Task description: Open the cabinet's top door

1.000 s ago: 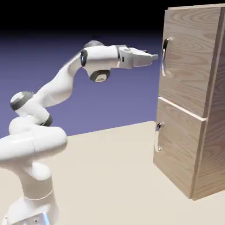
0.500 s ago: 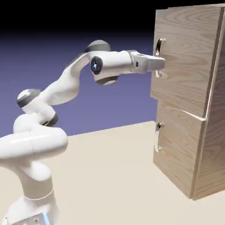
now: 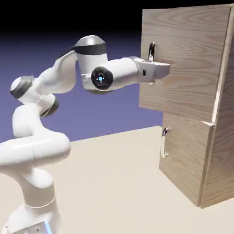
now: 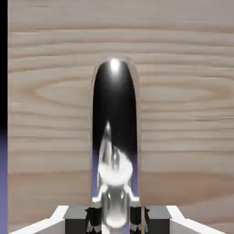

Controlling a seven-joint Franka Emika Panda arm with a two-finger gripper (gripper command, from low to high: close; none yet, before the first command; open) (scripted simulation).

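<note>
In the exterior view, the gripper (image 3: 161, 71) hides the middle of the upper handle (image 3: 152, 51), and the top door (image 3: 187, 59) hides the inside behind it. The cabinet (image 3: 225, 151) is cut off from 1 to 4 o'clock, the arm (image 3: 48, 153) at 9 o'clock, its base (image 3: 36, 217) at 7 o'clock, the table (image 3: 123, 192) at 6 o'clock. In the hand view, the door runs out of frame at 12, 3 and 6 o'clock; the handle's lower end is cut off at 6 o'clock, its reflections too blurred to read
</note>
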